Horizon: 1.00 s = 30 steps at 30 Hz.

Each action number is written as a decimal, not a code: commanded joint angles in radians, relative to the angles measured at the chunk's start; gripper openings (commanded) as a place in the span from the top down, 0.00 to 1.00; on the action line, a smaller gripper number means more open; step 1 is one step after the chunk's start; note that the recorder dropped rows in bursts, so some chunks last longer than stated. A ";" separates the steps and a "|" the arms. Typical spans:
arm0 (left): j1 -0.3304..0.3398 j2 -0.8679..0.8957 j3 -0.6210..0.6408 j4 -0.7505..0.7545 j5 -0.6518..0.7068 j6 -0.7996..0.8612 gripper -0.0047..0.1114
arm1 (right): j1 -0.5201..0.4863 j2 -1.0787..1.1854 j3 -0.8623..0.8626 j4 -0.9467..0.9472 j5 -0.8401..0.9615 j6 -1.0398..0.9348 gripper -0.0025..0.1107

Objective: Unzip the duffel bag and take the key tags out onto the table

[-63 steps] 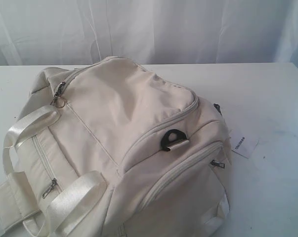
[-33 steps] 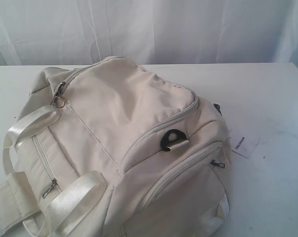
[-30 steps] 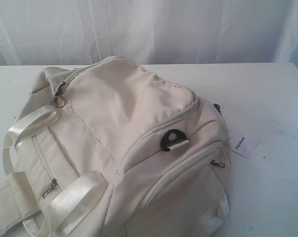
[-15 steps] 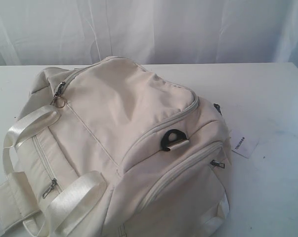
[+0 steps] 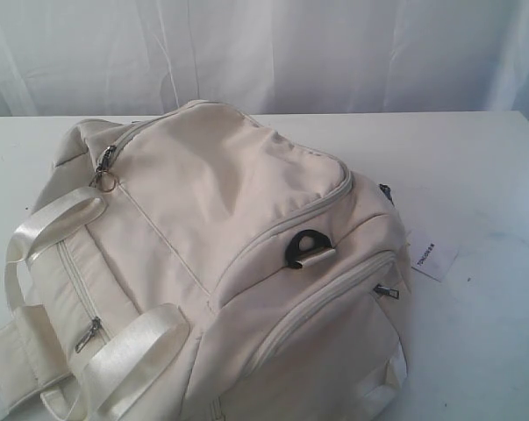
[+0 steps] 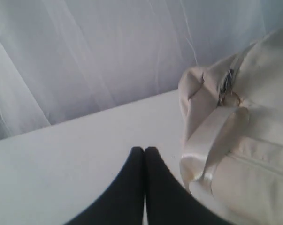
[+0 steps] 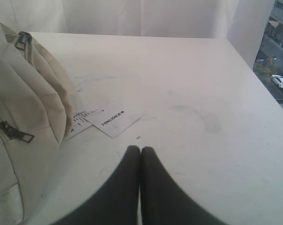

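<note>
The cream-white duffel bag point(image 5: 220, 263) lies zipped shut on the white table point(image 5: 475, 175), filling the left and middle of the exterior view. A metal zipper pull with a ring point(image 5: 104, 171) sits at its far left end. The key tags are hidden. Neither arm shows in the exterior view. My left gripper point(image 6: 144, 149) is shut and empty above bare table, beside the bag's satin strap point(image 6: 211, 140). My right gripper point(image 7: 140, 149) is shut and empty over the table, apart from the bag's end point(image 7: 24, 117).
A white paper label point(image 5: 432, 254) with printed text lies on the table against the bag's right end, also seen as the label point(image 7: 114, 118) in the right wrist view. A white curtain point(image 5: 264, 53) hangs behind the table. A black D-ring point(image 5: 308, 246) sits on the bag.
</note>
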 commanded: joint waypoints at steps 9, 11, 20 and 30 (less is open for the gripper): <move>-0.001 -0.003 0.004 -0.093 -0.414 0.123 0.96 | -0.009 -0.005 0.002 0.000 -0.035 0.005 0.98; -0.001 -0.003 0.004 -0.183 -0.415 0.156 0.96 | -0.009 -0.005 0.002 0.000 -0.051 0.005 0.98; -0.001 0.056 -0.100 -0.277 -0.455 0.155 0.96 | -0.009 -0.005 0.002 0.000 -0.079 0.005 0.98; -0.001 0.293 -0.276 0.018 -0.345 -0.280 0.96 | -0.009 -0.005 0.002 0.000 -0.107 0.005 0.98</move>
